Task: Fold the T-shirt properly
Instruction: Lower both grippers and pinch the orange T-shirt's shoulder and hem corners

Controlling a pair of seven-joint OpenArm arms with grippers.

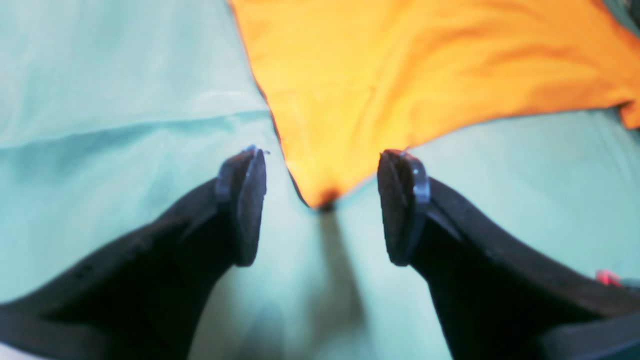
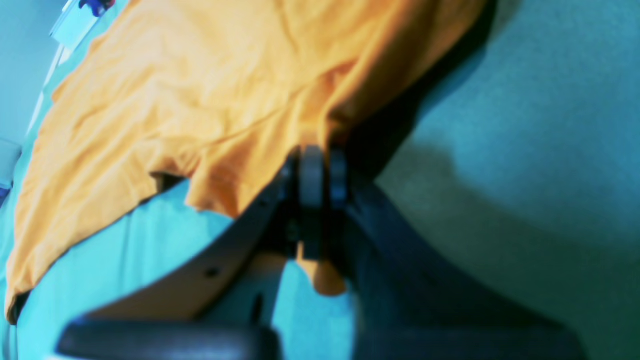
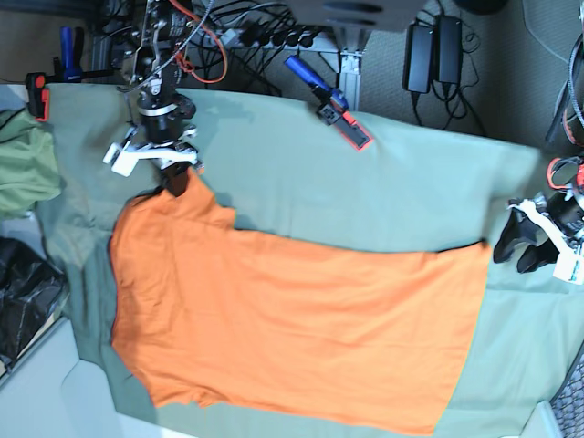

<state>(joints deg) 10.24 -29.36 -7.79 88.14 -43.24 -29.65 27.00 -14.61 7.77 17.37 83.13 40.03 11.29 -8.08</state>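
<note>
Grey-green cloth [image 3: 401, 173] is covering the surface from edge to edge, and one orange T-shirt [image 3: 292, 319] is lying spread across its middle and near side, reaching almost to the near edge, with one sleeve pulled up toward the far left corner. Two arms are working the scene. At the far left corner, the right claw [image 3: 173, 180] is clamping down on that raised sleeve; the right wrist view shows its fingers pressed together on a fold of orange fabric [image 2: 220, 100], a scrap of it hanging below the pads. At the right edge, the left claw [image 3: 517, 248] is hovering just off the shirt's far right corner with its two black fingers [image 1: 245, 205] standing wide apart and gripping nothing; in the left wrist view the pointed corner of the shirt [image 1: 400, 70] is lying on the cloth [image 1: 115, 75] between and ahead of the fingertips, apart from both pads. One olive-green garment [image 3: 23, 169] is bunching at the left edge, beyond the cloth. One blue clamp with a red tip [image 3: 330, 102] is sitting at the far edge, and one red-and-black clamp [image 3: 36, 96] is gripping the far left corner. Cables and two black power bricks [image 3: 434, 50] are crowding the floor behind the far edge.
</note>
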